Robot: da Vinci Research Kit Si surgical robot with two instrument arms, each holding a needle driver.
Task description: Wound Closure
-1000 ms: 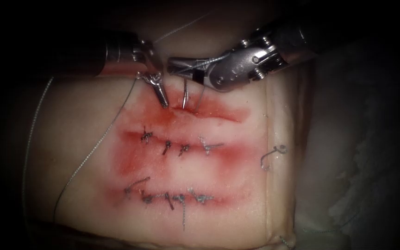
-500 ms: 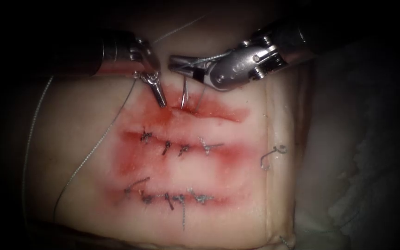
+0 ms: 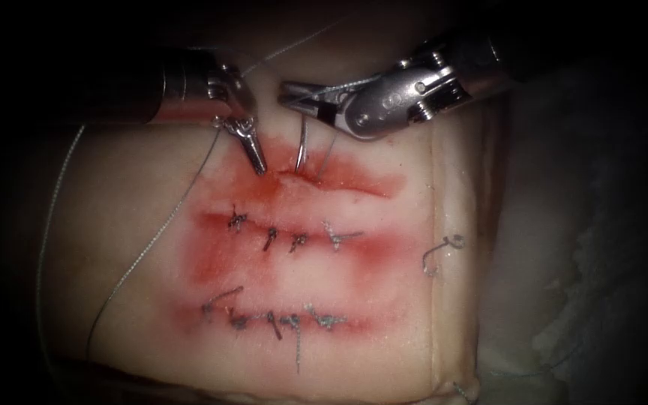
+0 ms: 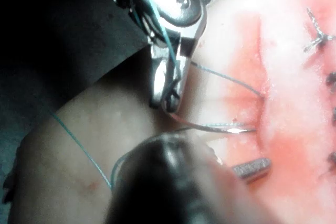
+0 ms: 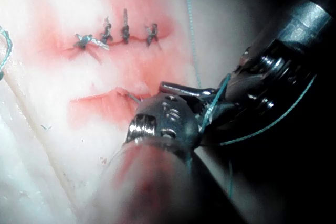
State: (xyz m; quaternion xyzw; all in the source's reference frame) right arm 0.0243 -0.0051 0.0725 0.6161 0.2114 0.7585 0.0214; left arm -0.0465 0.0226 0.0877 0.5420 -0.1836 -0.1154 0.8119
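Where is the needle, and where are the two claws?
needle [image 3: 301,150], endoscope view, middle of its curve above the tissue
left claw [image 3: 257,159], endoscope view, near its tip
right claw [image 3: 294,96], endoscope view, near its tip

Endoscope overhead-front; 2 wrist views close; all share the cut [image 3: 316,180].

One piece of tissue [image 3: 384,285], three red-stained cuts across it, two of them stitched with four and five knots, one open cut [image 3: 324,180], two needle drivers, one curved needle [image 3: 301,150], one loose thread scrap [image 3: 438,253]
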